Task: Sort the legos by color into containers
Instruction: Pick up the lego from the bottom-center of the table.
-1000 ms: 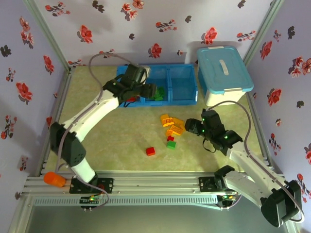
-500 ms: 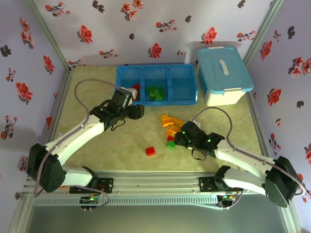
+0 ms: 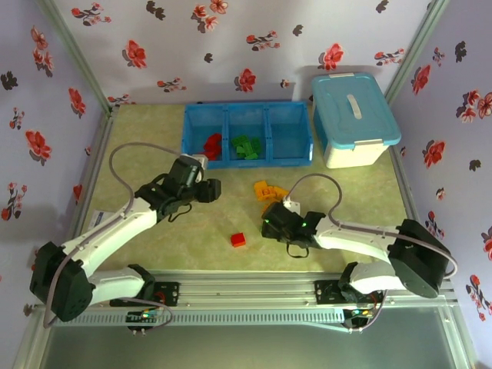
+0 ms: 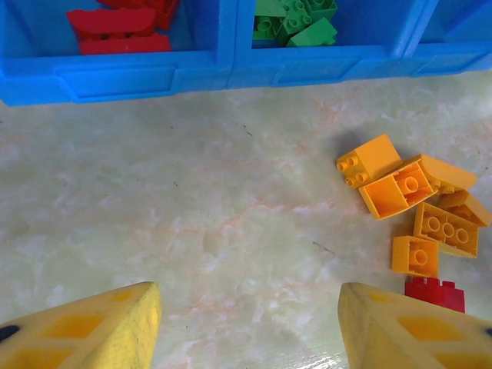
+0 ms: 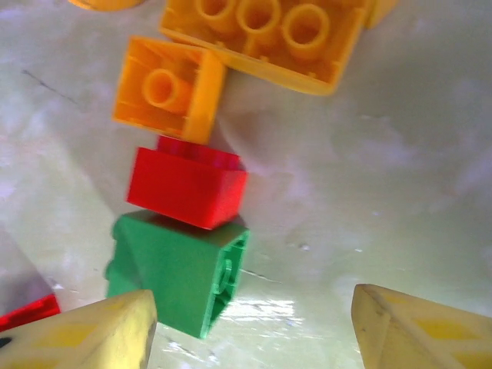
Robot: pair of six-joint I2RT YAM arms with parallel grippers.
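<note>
- Partly done: red legos (image 3: pixel 212 144), green legos (image 3: pixel 246 146) binned; third compartment (image 3: pixel 289 138) unfilled.
- Left out: orange cluster (image 4: pixel 396 192), red brick (image 5: pixel 188 184), green brick (image 5: pixel 181 280).
- Both apart, nothing clamped: left gripper (image 4: pixel 250 323), right gripper (image 5: pixel 254 323).

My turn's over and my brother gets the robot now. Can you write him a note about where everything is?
Left pincer: open, empty, over bare table near the tray.
Right pincer: open, empty, low over a green brick next to a red brick.
Done: red bricks in the left compartment, green bricks in the middle one.
Left to do: the yellow-orange pile, those two bricks, and a lone red brick nearer the arms.
</note>
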